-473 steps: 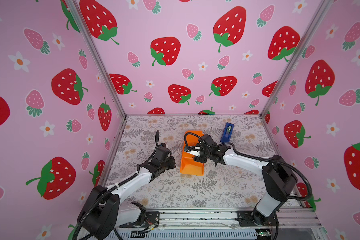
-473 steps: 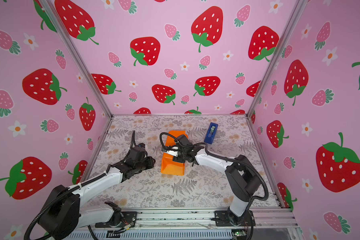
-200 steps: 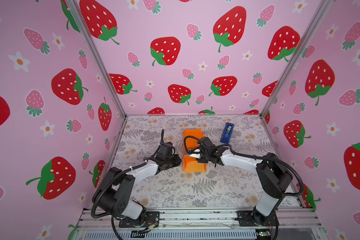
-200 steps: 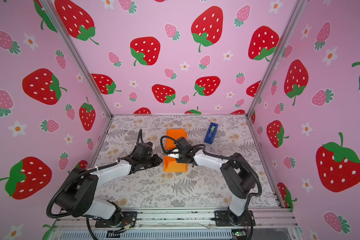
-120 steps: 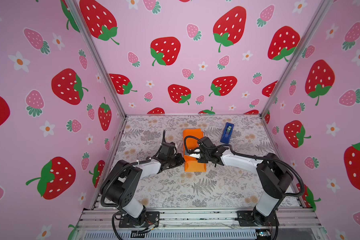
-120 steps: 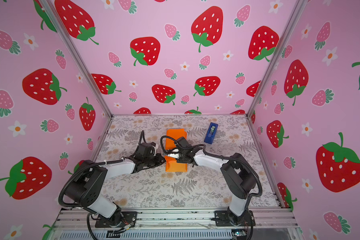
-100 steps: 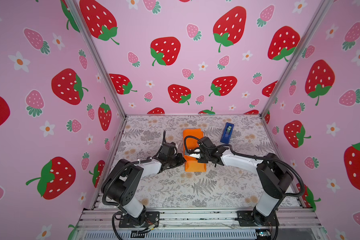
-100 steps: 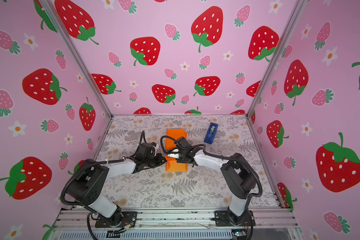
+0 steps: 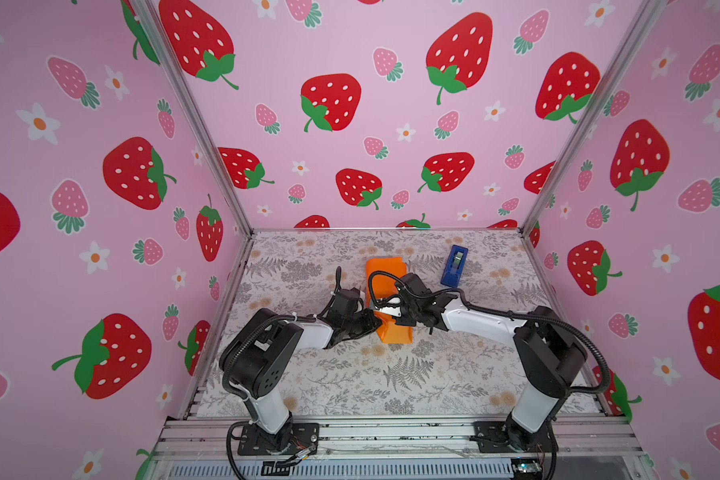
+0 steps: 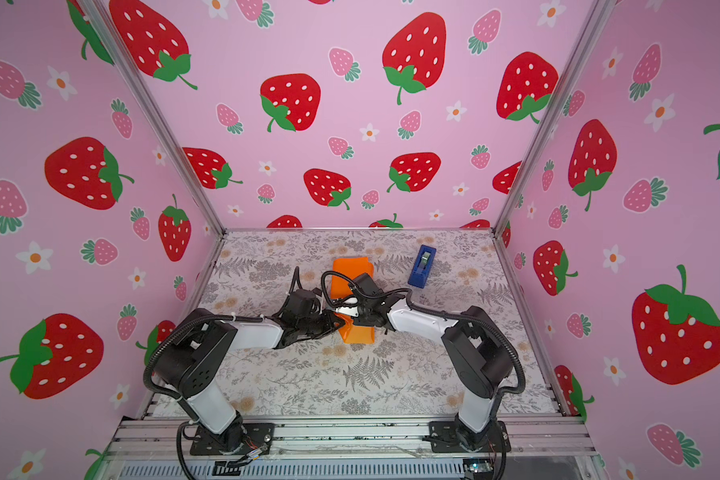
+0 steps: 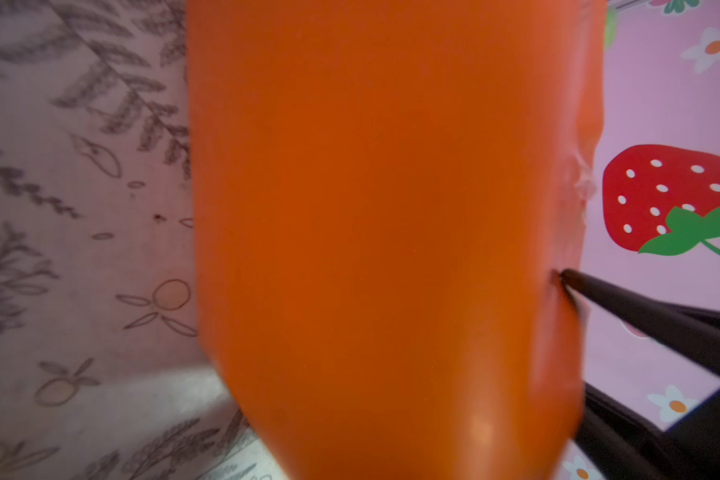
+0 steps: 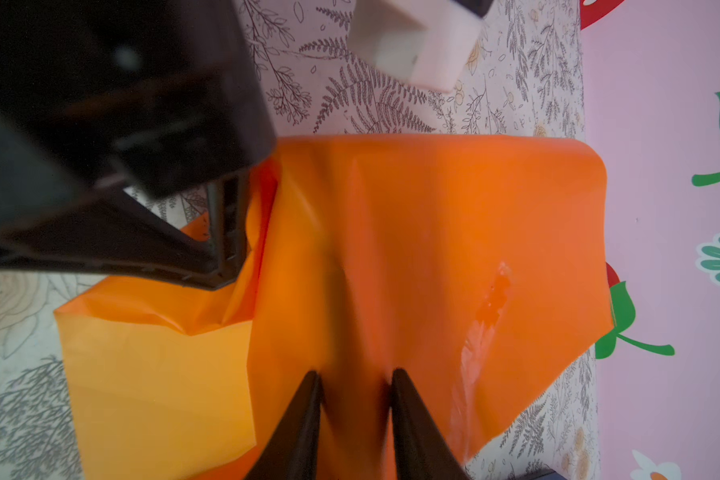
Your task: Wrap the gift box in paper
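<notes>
Middle of the tabletop [image 9: 391, 374]: my left hand [image 9: 371, 323] sits at the near-left corner of the paper [image 9: 385, 270], flap bunched against it. Pinched or not, can't tell. My right hand [image 12: 354, 376] has a narrow gap, tips down on the paper's top just beyond. Gift box hidden under the paper. Tape dispenser [image 9: 454, 266] lies toward the far-right corner, apart.

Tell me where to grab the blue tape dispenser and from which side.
Pinch the blue tape dispenser across its narrow width, at mid-length, probably coming down from above. It sits alone on the floral table covering, both long sides exposed with room beside each.
</notes>
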`<state>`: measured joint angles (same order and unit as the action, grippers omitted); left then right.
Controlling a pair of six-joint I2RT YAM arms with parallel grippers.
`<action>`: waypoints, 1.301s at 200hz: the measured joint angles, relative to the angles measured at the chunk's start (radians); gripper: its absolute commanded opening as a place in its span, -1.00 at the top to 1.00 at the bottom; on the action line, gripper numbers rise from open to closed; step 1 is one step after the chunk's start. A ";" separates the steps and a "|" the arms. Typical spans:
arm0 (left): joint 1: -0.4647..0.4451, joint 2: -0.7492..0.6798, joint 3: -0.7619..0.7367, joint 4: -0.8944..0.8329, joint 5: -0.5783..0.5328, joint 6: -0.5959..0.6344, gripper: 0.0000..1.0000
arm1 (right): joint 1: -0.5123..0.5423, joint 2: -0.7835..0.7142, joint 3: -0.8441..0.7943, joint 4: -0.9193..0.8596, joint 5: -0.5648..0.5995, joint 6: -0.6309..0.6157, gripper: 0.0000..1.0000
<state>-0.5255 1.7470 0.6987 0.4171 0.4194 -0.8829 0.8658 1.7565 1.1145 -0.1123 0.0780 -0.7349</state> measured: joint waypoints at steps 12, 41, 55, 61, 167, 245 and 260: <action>-0.006 0.009 0.000 0.019 0.000 -0.014 0.79 | 0.000 0.000 0.000 0.000 0.000 0.000 0.38; -0.017 0.015 0.000 0.052 -0.010 -0.039 0.79 | 0.000 0.000 0.000 0.000 0.000 0.001 0.38; -0.019 0.015 0.000 0.058 -0.018 -0.043 0.79 | 0.000 0.000 0.000 0.001 0.000 0.001 0.39; -0.019 0.015 0.000 0.058 -0.019 -0.044 0.79 | 0.000 0.000 0.000 0.001 0.000 0.001 0.38; -0.031 0.070 0.006 0.106 -0.042 -0.087 0.80 | 0.000 -0.003 0.000 0.000 -0.008 0.005 0.38; -0.031 0.074 0.006 0.102 -0.053 -0.096 0.82 | -0.009 -0.183 -0.035 -0.005 -0.046 0.177 -0.01; -0.031 0.074 0.006 0.101 -0.054 -0.096 0.82 | -0.024 -0.236 -0.049 0.015 -0.047 0.275 0.03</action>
<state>-0.5564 1.8206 0.7048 0.5179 0.3656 -0.9791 0.8417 1.5208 1.0657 -0.0971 0.0315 -0.4603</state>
